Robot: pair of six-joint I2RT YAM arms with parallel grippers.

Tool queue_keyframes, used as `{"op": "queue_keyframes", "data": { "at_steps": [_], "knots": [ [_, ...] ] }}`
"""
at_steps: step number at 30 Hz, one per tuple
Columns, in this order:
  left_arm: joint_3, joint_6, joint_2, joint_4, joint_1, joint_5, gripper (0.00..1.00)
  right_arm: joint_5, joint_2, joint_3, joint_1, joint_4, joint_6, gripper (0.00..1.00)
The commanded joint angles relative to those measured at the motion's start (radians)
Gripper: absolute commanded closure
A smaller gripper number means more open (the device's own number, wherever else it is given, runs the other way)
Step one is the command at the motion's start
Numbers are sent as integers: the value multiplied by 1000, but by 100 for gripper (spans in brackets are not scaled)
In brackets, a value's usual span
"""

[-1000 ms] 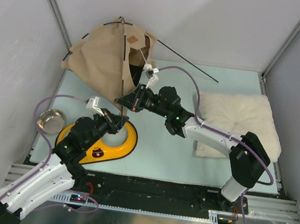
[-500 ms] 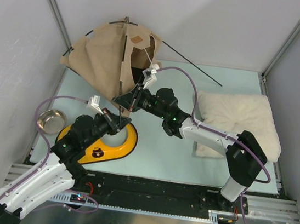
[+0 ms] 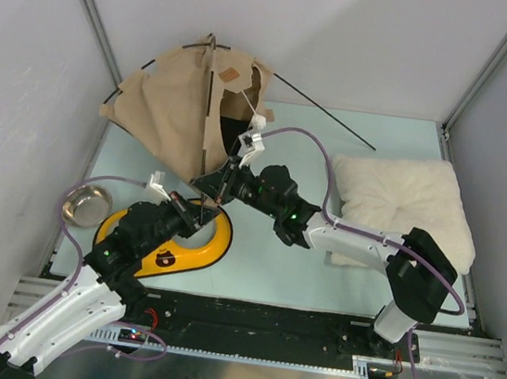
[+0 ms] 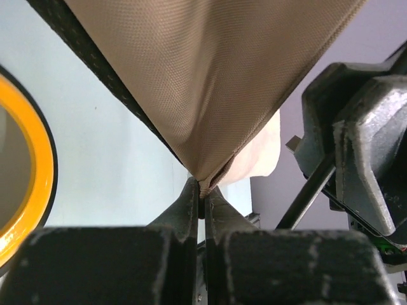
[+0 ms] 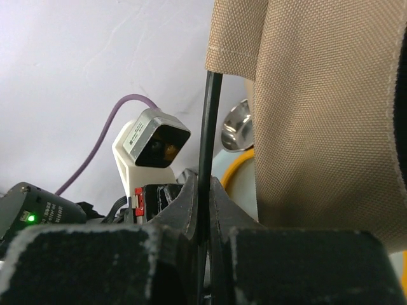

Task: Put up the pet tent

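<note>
Close to the left wall [image 3: 25,75], the left jaws clamp the pet tent's [image 3: 176,105] corner and the right jaws clamp a pole.

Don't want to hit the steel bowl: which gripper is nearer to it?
Left. The left gripper, pinching the pet tent's corner, sits right of the steel bowl, over the yellow feeder; the right gripper, clamped on a pole, is farther right.

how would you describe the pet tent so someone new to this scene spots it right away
Look to the far left corner of the pale blue table, against the white wall. The pet tent is the tan fabric cone with thin black poles there. Unlike the cream pillow and yellow feeder, it is the only peaked cloth shape.
</note>
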Motion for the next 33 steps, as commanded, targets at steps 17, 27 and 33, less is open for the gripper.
{"op": "queue_keyframes", "data": {
  "at_steps": [17,27,33],
  "knots": [
    [-66,-128,23,-10,32,127,100,90,-105,-119,31,-183,-133,62],
    [-96,-128,33,-12,73,153,100,86,-129,-123,50,-251,-118,47],
    [-107,-114,51,-12,95,172,100,96,-150,-125,61,-291,-103,44]
  ]
}}
